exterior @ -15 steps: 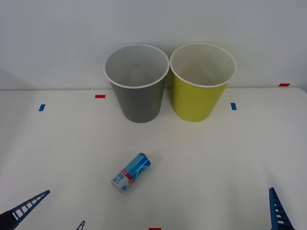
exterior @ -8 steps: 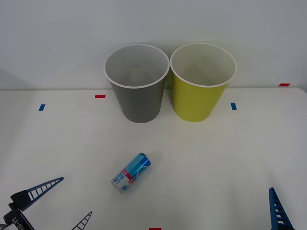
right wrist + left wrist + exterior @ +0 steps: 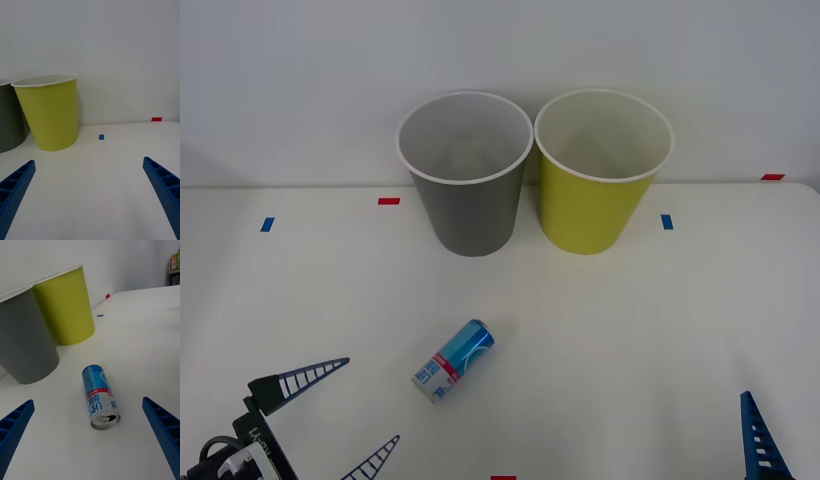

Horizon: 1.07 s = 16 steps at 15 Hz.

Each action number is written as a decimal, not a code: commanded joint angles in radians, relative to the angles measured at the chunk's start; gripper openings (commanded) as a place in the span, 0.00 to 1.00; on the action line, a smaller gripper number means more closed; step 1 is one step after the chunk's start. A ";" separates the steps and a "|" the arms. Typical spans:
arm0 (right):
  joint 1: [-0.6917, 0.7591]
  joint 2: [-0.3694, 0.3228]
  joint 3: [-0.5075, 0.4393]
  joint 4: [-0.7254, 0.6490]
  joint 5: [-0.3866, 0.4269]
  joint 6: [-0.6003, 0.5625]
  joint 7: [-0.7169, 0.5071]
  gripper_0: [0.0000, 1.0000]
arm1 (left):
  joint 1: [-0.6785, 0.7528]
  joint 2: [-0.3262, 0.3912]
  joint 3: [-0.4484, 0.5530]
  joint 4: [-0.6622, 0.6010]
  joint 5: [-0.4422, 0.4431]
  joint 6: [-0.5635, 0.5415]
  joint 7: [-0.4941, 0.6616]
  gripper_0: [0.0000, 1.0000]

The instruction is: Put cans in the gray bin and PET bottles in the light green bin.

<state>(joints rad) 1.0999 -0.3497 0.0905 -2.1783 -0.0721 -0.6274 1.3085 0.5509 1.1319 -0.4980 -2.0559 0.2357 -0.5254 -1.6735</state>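
Can (image 3: 453, 361): a small blue drink can with a red-and-white band and silver ends, lying on its side on the white worktop (image 3: 630, 330). In the left wrist view (image 3: 98, 395) its opened silver top faces the camera.
Can relative to the bins: it lies in front of the gray bin, well apart from it, its length slanted so that the far end points toward the light green bin.
Gray bin (image 3: 468, 190): a tall tapered bucket with a white rim, standing upright at the back of the worktop, beyond the can.
Light green bin (image 3: 600, 185): a like-shaped yellow-green bucket, upright, just beside the gray bin on the robot's right, farther from the can.
Left tool (image 3: 340, 413): blue ribbed fingers spread wide apart, holding nothing, well above the worktop near the can on the robot's left. In its own wrist view the can lies between and beyond the two fingers.
Right tool (image 3: 90, 195): fingers likewise spread apart and empty, well apart from the can on the robot's right, facing the light green bin.
Tape marks: small red and blue pieces (image 3: 388, 201) on the worktop, most of them farther back than the can.
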 commanded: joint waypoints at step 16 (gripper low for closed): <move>0.000 0.000 0.000 0.000 0.000 0.000 0.000 1.00 | -0.336 -0.135 -0.128 -0.194 -0.010 0.745 0.003 1.00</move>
<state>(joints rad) 1.0999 -0.3497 0.0905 -2.1783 -0.0721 -0.6274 1.3085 0.2377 1.0068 -0.6179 -2.2493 0.2233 0.1847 -1.6715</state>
